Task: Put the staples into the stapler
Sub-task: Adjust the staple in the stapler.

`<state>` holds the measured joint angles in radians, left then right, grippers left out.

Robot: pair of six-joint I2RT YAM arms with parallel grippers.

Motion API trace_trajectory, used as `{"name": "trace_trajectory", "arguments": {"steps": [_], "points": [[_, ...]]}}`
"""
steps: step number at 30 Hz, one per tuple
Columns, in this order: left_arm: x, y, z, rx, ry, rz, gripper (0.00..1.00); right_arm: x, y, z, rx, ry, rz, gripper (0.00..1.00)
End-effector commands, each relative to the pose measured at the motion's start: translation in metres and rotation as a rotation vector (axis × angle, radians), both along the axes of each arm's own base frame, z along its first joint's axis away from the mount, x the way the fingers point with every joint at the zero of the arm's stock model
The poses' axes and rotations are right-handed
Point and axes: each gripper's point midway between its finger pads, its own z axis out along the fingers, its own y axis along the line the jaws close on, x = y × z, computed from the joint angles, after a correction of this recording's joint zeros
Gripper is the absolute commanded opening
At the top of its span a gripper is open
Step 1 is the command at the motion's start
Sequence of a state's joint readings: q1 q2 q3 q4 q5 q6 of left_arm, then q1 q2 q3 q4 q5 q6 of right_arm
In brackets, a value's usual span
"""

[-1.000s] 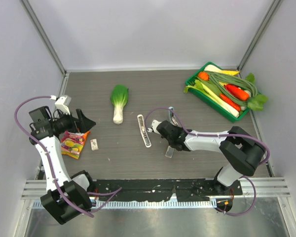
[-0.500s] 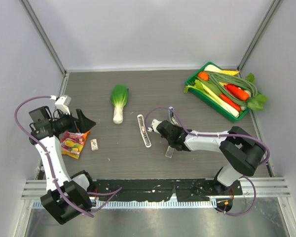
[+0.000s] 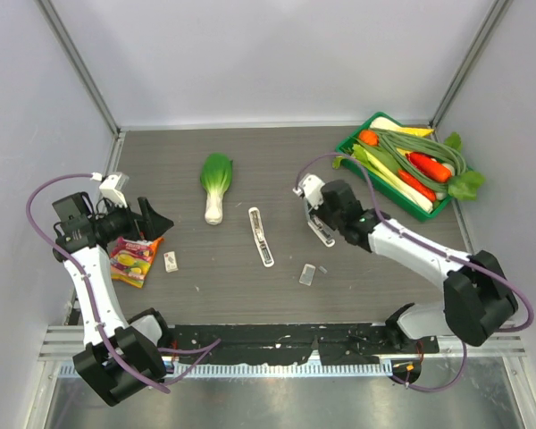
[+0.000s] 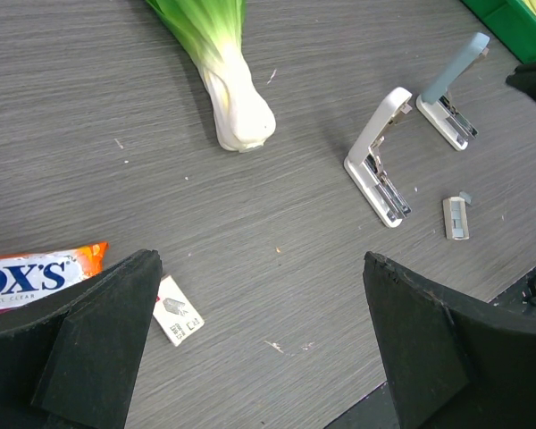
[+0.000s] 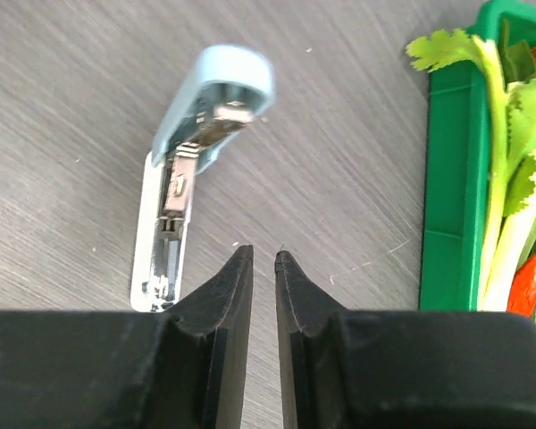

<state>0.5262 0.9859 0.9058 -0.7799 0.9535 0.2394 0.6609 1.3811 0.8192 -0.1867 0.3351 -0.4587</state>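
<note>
The white stapler (image 3: 261,236) stands open mid-table with its top arm raised, its metal channel showing; the left wrist view shows it too (image 4: 380,165). The small staple box (image 3: 171,261) lies on the table to its left, beside a candy bag, and sits by my left finger in the left wrist view (image 4: 177,311). My left gripper (image 3: 154,219) (image 4: 268,340) is open and empty, hovering at the far left. My right gripper (image 3: 324,217) (image 5: 257,255) has its jaws almost together with nothing between them. It is right of the white stapler, over an opened pale blue-grey stapler (image 5: 192,170).
A bok choy (image 3: 216,183) lies behind the white stapler. A candy bag (image 3: 134,259) lies at the left. A green tray (image 3: 353,165) of vegetables stands at the back right, also in the right wrist view (image 5: 451,179). A small grey piece (image 3: 307,274) lies near the front.
My right gripper has moved from beside the white stapler up and to the right, to the pale blue-grey stapler. The left arm has not moved.
</note>
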Motion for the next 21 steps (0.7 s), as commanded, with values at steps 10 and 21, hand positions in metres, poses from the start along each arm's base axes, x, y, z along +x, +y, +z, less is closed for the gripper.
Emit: {"name": "trace_trajectory", "arguments": {"steps": [10,21], "points": [[0.0,0.0,0.005,-0.004,-0.028,-0.006,1.0,-0.028,0.036,-0.011,0.313,0.356,0.241,0.23],[0.0,0.0,0.006,0.002,-0.036,-0.006,1.0,-0.02,0.035,-0.027,0.298,0.406,0.179,0.27]]}}
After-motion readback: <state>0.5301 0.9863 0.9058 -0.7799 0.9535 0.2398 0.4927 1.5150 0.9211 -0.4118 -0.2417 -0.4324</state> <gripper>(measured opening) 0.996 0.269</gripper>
